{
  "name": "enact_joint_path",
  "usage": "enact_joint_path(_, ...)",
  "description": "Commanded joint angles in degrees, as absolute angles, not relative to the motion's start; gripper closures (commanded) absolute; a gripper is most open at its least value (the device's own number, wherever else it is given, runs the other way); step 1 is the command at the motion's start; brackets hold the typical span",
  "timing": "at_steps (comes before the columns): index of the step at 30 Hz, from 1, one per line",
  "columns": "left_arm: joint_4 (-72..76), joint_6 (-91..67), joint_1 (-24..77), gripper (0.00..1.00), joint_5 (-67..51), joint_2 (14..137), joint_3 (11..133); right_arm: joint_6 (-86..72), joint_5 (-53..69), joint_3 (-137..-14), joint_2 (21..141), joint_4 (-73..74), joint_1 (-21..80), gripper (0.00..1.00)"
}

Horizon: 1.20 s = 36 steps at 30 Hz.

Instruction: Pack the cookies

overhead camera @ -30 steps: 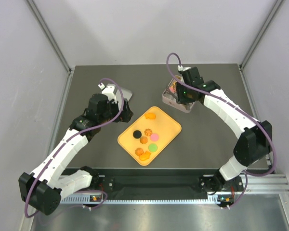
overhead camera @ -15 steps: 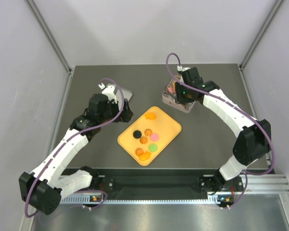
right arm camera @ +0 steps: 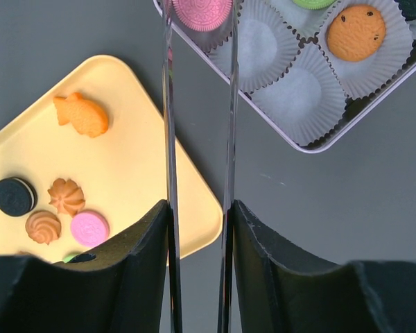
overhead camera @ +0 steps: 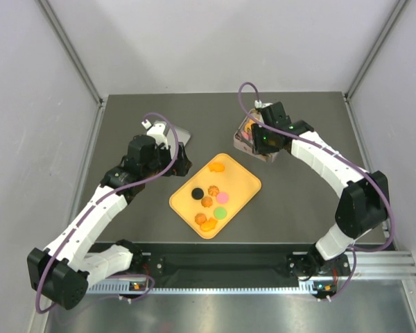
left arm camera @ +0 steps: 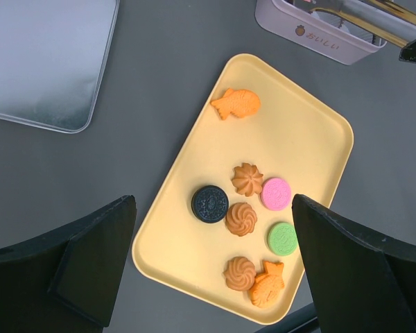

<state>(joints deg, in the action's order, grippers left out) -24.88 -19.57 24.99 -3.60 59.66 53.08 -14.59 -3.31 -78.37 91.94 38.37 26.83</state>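
Observation:
Several cookies lie on the orange tray point(left arm camera: 312, 132): a black one point(left arm camera: 209, 204), a pink one point(left arm camera: 276, 193), a green one point(left arm camera: 283, 238), orange swirls point(left arm camera: 241, 219) and fish shapes point(left arm camera: 237, 104). My left gripper point(left arm camera: 213, 202) hovers open and empty above them. My right gripper point(right arm camera: 200, 14) has long thin blades shut on a pink cookie point(right arm camera: 202, 10), held over a paper cup at the corner of the pink tin point(right arm camera: 312, 142). The tin also holds a chocolate-chip cookie point(right arm camera: 360, 31). In the top view the tray point(overhead camera: 241, 182) sits at centre and the tin point(overhead camera: 263, 154) at the back right.
The tin's silver lid point(left arm camera: 48, 62) lies flat to the left of the tray, near my left wrist in the top view point(overhead camera: 182, 132). Grey walls close off the table on both sides and at the back.
My right gripper has moved slightly lower over the tin's corner. The left arm has not moved.

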Motion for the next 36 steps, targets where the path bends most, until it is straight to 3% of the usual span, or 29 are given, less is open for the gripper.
enact_joint_path(1, -23.7, -19.6, 24.6, 0.01, -3.9, 59.4, 52.9, -14.9, -2.5, -78.7, 90.7, 34.9, 26.1, 0.62)
enact_joint_path(11, -23.7, -19.6, 24.7, 0.01, -3.7, 59.4, 52.9, -14.9, -2.5, -78.8, 90.6, 34.8, 26.0, 0.55)
enact_joint_path(27, -23.7, -19.6, 24.6, 0.01, -3.4, 59.2, 52.9, -14.0, -3.2, -83.0, 85.5, 37.6, 25.7, 0.55)
enact_joint_path(36, -23.8, -19.6, 24.5, 0.01, -2.9, 59.2, 53.0, -14.9, -3.9, -74.9, 76.9, 39.6, 36.5, 0.55)
